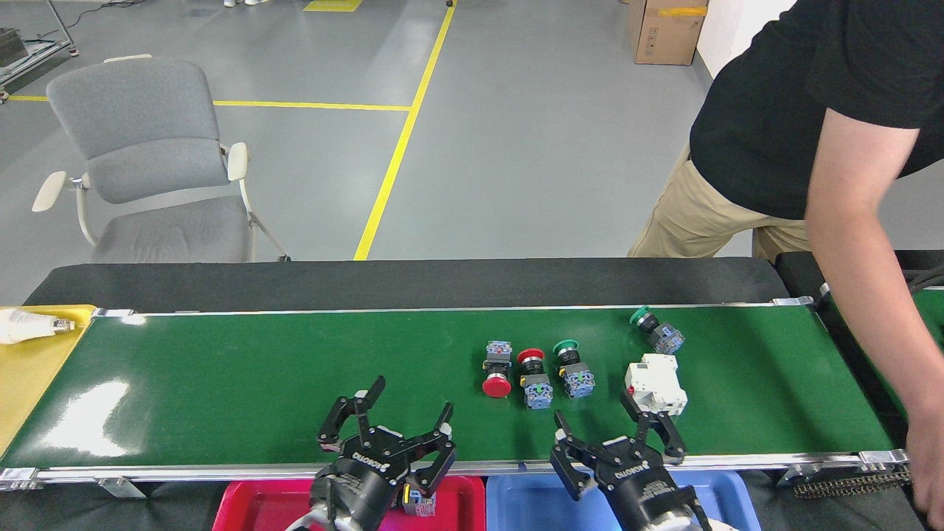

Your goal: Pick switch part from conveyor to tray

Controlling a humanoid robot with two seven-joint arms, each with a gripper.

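Several switch parts lie on the dark-green conveyor, right of its middle: a red mushroom button, a red-capped switch, a green-capped switch, another green-capped one near the far rail, and a white breaker block. My left gripper is open above the belt's near edge, left of the parts. Open too, my right gripper hovers just in front of the white block and touches nothing. Below the near rail sit a red tray and a blue tray.
A person in a black shirt leans in at the right, an arm reaching down past the conveyor's right end. A yellow tray with a white bulb is at the left end. A grey chair stands behind.
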